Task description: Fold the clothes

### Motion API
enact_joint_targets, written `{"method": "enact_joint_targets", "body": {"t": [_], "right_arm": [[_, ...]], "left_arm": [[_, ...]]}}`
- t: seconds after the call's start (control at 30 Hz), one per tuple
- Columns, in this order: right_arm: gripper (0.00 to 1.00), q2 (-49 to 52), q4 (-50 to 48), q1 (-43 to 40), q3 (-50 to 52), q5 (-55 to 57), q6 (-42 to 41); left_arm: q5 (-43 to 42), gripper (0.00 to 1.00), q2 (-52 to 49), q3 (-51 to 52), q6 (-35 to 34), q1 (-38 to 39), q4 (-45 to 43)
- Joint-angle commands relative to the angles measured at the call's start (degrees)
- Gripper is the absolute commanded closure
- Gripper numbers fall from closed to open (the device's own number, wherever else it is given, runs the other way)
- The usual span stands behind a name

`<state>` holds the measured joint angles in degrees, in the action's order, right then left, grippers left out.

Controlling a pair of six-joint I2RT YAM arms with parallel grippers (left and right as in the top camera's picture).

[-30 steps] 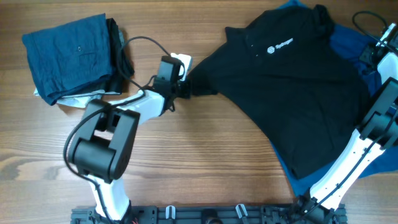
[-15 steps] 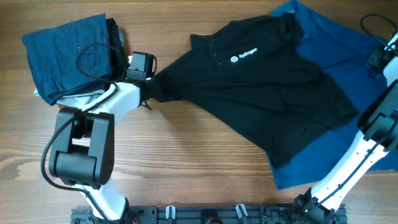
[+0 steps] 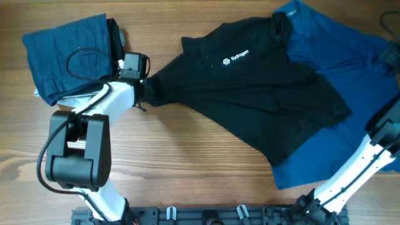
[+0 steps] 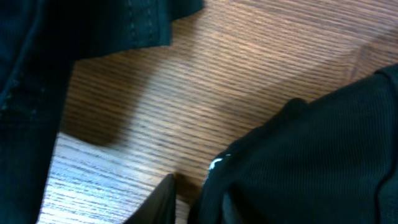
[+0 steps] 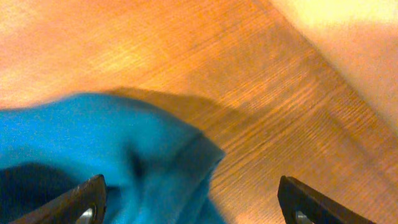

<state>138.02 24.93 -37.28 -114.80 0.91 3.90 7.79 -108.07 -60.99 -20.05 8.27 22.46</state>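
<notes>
The black polo shirt (image 3: 262, 94) lies spread across the table's middle, white chest logo (image 3: 235, 57) facing up. Its left sleeve ends at my left gripper (image 3: 147, 90). In the left wrist view the sleeve (image 4: 311, 162) drapes over one side of the left gripper (image 4: 196, 193). Bare wood shows between the cloth and the one visible finger (image 4: 163, 200), so the jaws stand slightly apart. A blue garment (image 3: 350, 144) lies under the polo at the right. My right gripper (image 5: 191, 193) is wide open over a corner of that blue cloth (image 5: 124, 155), gripping nothing.
A folded stack of dark blue clothes (image 3: 69, 56) sits at the back left, just beyond the left gripper, with a cable (image 3: 87, 59) looped over it. Its dark edge (image 4: 37, 62) fills the left wrist view's upper left. The right arm (image 3: 356, 169) rises along the right edge.
The left gripper has dragged the polo's sleeve leftward, sliding the shirt partly off the blue garment. The right gripper has opened wide. The left jaws have begun to part.
</notes>
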Motion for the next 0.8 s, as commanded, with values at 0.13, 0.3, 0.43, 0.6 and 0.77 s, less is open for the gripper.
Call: {"method": "enact_joint_targets", "body": {"t": [0.13, 0.3, 0.43, 0.6, 0.77], "right_arm": [[0.65, -15.72, 19.39, 3.72, -1.88, -21.20, -10.21], [0.96, -14.73, 35.36, 6.93, 2.45, -15.93, -10.40], [0.96, -14.47, 31.74, 7.50, 10.62, -14.29, -10.49], [0.96, -14.47, 24.28, 8.07, 20.48, -15.15, -11.52], [0.96, -14.45, 16.52, 9.81, 27.08, -15.67, -11.54]], "left_arm": [[-5.86, 0.80, -4.00, 3.50, -0.15, -1.05, -1.01], [-7.41, 0.96, -4.00, 3.50, -0.15, -0.63, -1.03], [-7.63, 0.96, -4.00, 3.50, -0.13, -0.61, -1.01], [-8.44, 0.96, -4.00, 3.50, -0.15, -0.61, -1.01], [-8.44, 0.96, -4.00, 3.50, -0.15, -0.61, -1.03]]}}
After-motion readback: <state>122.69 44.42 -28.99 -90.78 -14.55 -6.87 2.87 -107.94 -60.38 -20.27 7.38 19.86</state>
